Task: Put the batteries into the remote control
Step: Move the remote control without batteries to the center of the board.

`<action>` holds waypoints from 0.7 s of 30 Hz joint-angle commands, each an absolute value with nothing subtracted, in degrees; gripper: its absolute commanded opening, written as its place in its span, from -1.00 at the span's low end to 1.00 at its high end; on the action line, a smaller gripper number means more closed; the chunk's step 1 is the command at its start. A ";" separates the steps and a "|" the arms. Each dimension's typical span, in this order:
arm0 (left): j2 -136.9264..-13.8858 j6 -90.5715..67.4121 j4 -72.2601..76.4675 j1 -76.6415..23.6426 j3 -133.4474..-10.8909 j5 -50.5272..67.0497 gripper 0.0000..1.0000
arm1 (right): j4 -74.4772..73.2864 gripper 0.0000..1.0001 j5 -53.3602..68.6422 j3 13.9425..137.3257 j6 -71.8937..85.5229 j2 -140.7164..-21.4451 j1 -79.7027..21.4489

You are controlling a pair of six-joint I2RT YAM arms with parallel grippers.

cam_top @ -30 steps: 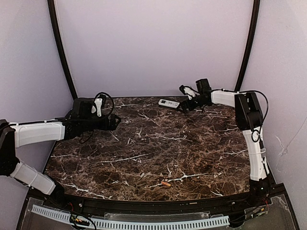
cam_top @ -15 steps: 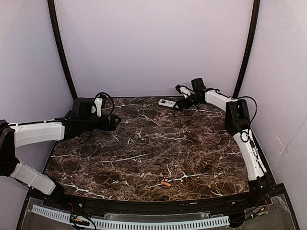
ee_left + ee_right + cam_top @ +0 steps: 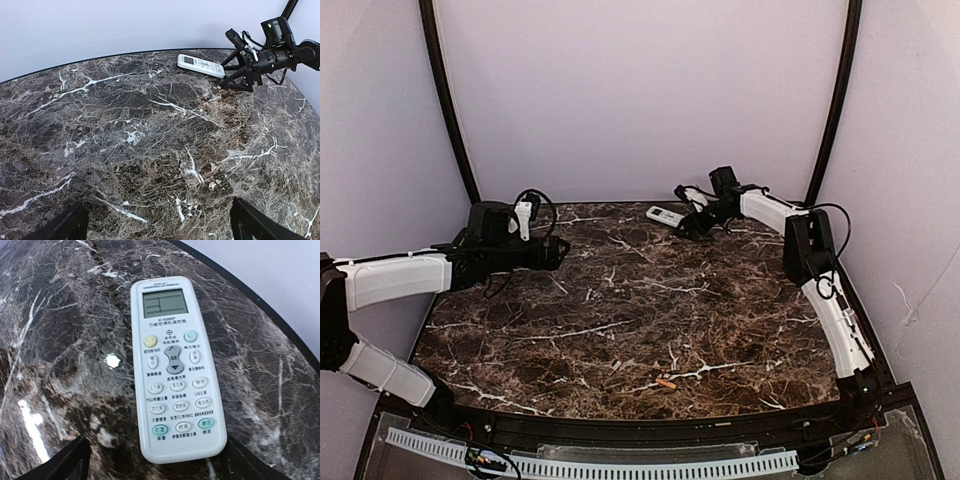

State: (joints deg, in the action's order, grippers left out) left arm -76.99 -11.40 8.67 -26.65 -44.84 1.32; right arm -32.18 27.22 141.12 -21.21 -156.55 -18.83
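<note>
Right wrist view: the right hand (image 3: 156,464), open, has reached the remote control (image 3: 175,370) and straddles it, ready to grasp.

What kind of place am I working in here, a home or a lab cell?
Likely a lab test cell, not a home: a dark marble-pattern tabletop enclosed by plain lilac walls and black frame poles.
</note>
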 commanded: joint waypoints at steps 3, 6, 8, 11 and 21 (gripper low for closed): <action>-73.46 -10.58 7.46 -26.97 -44.29 0.70 1.00 | -31.86 0.42 30.72 139.94 -23.25 -155.96 -21.04; -72.71 -10.59 7.35 -26.98 -44.25 0.70 0.99 | -29.74 0.37 27.71 138.35 -21.56 -154.59 -21.67; -72.24 -10.73 7.33 -26.98 -44.07 0.70 1.00 | -27.71 0.45 22.70 137.64 -18.90 -154.11 -21.94; -71.75 -10.84 7.25 -26.98 -43.78 -0.18 1.00 | -25.97 0.51 20.09 137.42 -15.07 -154.20 -22.19; -70.93 -11.71 6.51 -26.98 -43.51 -1.90 1.00 | -27.71 0.26 13.88 140.46 -16.14 -156.17 -24.51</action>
State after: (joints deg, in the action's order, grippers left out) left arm -72.99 -11.18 8.32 -26.65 -44.64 -0.99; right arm -27.14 16.82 138.89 -16.40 -156.27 -23.49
